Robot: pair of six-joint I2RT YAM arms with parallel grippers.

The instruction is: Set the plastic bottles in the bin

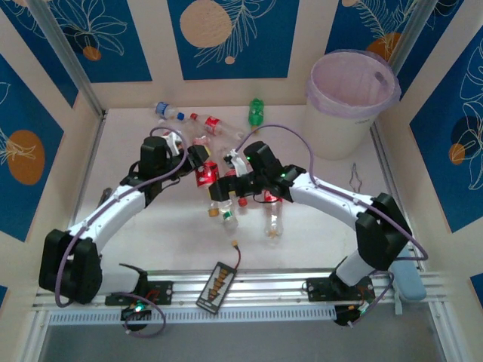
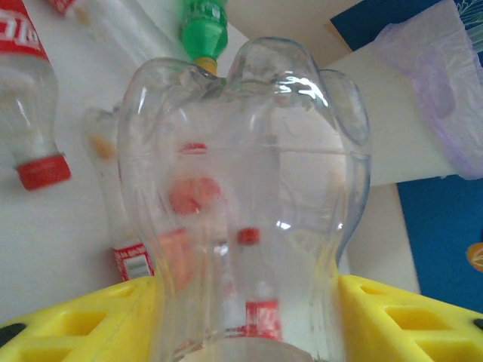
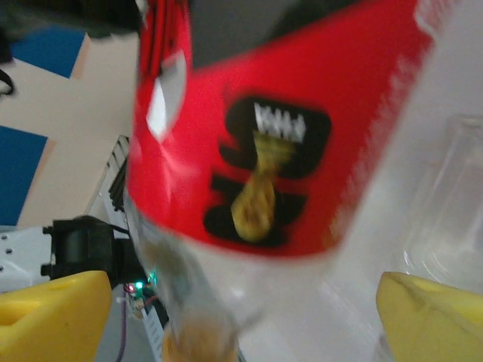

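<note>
The job is judged barely begun: no bottle can be made out inside the bin [image 1: 339,136], which is set at the far right corner of the tabletop [image 1: 170,241]. A clear bottle [image 2: 241,188] is clamped in the left tool [image 2: 241,328] at mid-tabletop, well apart from the bin. The right tool [image 3: 241,320] is spread wide around a red-labelled bottle [image 3: 264,151], with a gap seen on either side; whether it is the same bottle cannot be told. A green bottle [image 1: 257,111] and a blue-capped bottle [image 1: 162,110] are left by the far wall, and more are scattered under the arms. The two tools are crowded close together, which could hamper the carry. A black cabled device [image 1: 216,285] is seen on the near rail.
</note>
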